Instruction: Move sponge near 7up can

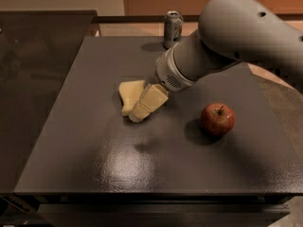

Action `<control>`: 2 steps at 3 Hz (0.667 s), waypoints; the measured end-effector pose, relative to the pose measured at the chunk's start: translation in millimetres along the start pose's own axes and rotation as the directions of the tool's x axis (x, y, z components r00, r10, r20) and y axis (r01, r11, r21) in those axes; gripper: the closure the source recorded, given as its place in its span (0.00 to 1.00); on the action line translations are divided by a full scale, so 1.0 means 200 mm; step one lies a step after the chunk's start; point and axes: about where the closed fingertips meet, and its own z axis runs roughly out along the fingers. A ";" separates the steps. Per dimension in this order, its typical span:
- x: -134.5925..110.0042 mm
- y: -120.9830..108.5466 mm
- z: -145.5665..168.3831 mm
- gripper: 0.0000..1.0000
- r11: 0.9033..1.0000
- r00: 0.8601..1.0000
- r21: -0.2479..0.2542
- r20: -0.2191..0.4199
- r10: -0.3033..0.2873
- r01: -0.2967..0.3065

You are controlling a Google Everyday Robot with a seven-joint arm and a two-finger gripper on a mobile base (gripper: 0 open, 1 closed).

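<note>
The sponge (129,94), a pale yellow foam block, lies on the dark table left of centre. My gripper (142,110), with tan blocky fingers on a grey arm, reaches down from the upper right and overlaps the sponge's right side, covering part of it. The 7up can (173,29), silver and green, stands upright at the table's far edge, well behind the sponge and the gripper.
A red apple (217,119) sits on the table to the right of the gripper. The dark table (94,164) ends at a front edge near the bottom. A dark glossy surface (33,79) lies to the left. The bulky grey arm (236,37) fills the upper right.
</note>
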 end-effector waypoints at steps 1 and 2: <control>-0.01 0.03 0.07 0.00 1.000 1.000 -0.029 0.012 0.003 -0.002; 0.00 0.08 0.12 0.00 0.999 1.000 -0.050 0.013 0.006 -0.005</control>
